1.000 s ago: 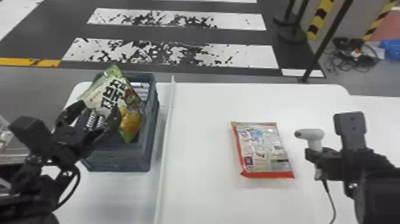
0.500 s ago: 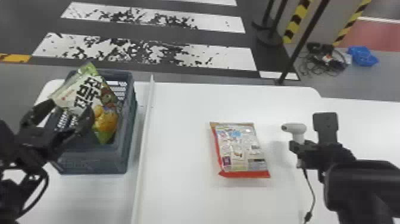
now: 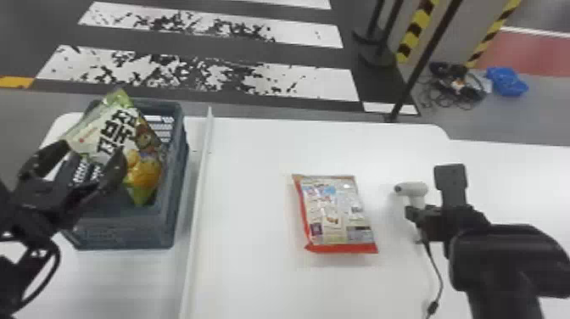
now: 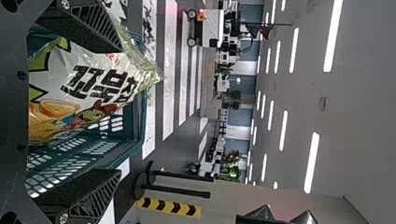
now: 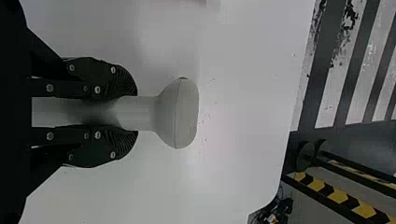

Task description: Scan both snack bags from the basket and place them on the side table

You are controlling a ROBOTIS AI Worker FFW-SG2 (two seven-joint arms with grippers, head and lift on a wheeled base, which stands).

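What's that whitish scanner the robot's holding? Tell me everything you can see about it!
The scanner is pale and smooth, like plastic, with a wide rounded head atop a slimmer handle. It's upright, to the right of the red-edged snack bag. The right end effector grips the handle, one finger on each side. A dark cable runs below it. I can't tell whether it touches the table.

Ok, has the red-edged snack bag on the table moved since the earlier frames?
No. The snack bag keeps its gap and angle to the right of the raised white strip; both sit further left only because the head view itself shifted.
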